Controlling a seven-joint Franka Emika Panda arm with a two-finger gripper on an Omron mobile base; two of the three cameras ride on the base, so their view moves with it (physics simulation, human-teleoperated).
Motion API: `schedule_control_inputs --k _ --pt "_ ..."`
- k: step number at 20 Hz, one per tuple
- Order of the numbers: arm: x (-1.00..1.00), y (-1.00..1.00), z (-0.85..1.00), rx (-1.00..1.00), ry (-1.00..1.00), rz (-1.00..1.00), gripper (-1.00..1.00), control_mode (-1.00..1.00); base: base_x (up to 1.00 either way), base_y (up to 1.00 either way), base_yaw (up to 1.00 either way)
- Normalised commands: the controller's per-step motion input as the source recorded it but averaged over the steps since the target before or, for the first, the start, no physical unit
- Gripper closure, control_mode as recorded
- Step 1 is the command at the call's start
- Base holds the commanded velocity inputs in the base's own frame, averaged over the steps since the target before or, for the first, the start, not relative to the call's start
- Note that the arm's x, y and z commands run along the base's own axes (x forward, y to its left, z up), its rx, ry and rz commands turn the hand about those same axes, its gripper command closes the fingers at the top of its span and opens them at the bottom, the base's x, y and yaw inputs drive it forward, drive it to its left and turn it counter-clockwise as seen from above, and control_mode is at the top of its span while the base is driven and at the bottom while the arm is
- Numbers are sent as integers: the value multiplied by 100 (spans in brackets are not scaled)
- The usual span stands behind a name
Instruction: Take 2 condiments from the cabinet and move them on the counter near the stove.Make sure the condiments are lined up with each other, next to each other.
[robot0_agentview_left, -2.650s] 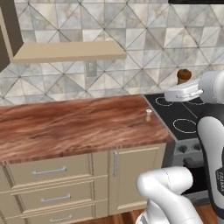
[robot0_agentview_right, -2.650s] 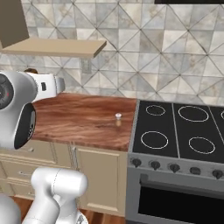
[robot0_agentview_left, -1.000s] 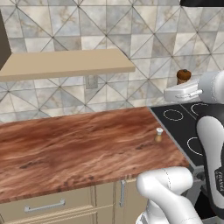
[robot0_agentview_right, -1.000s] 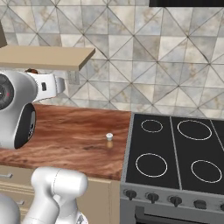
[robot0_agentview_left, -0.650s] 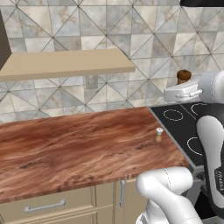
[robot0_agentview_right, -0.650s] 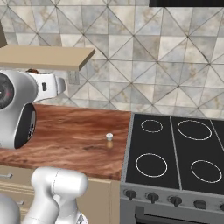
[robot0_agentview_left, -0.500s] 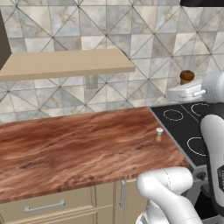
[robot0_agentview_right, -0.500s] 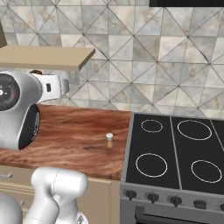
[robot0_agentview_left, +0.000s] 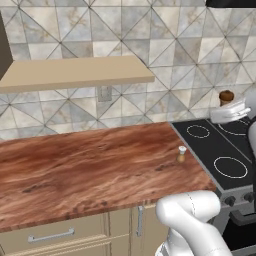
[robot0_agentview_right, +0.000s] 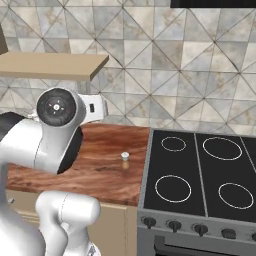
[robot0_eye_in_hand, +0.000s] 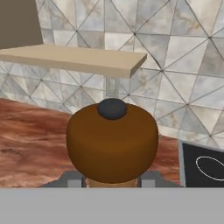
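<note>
In the hand view we see the brown wooden pepper mill (robot0_eye_in_hand: 112, 146) closest to us, its round knob and small dark cap between the two grey fingers (robot0_eye_in_hand: 71, 179), which are clenched on its neck. In the left base view the same mill shows above the white gripper (robot0_agentview_left: 229, 112), held in the air over the black glass cooktop (robot0_agentview_left: 220, 155).

Lower down, the pale shaker with a white cap (robot0_agentview_left: 181, 154) stands upright on the reddish-brown wood-grain table (robot0_agentview_left: 90, 170), near the table's right end and just beside the cooktop's left edge. In the right base view it sits left of the front-left ring burner (robot0_agentview_right: 173, 188).

Farther back, the tan cabinet shelf board (robot0_agentview_left: 75, 72) projects from the tiled wall. We can read no writing or labels.
</note>
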Motion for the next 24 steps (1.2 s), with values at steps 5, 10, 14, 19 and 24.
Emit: schedule_control_inputs --k 5,10,14,19,24 --pt "36 -72 -54 -23 13 9 100 -100 0 0 0" --pt "55 -26 -65 -8 5 25 100 -100 0 0 0" --pt "38 -6 -43 2 -17 31 100 -100 0 0 0" --pt "25 -4 -47 2 -8 28 100 -100 0 0 0" --pt "21 -4 -40 5 0 6 100 -100 0 0 0"
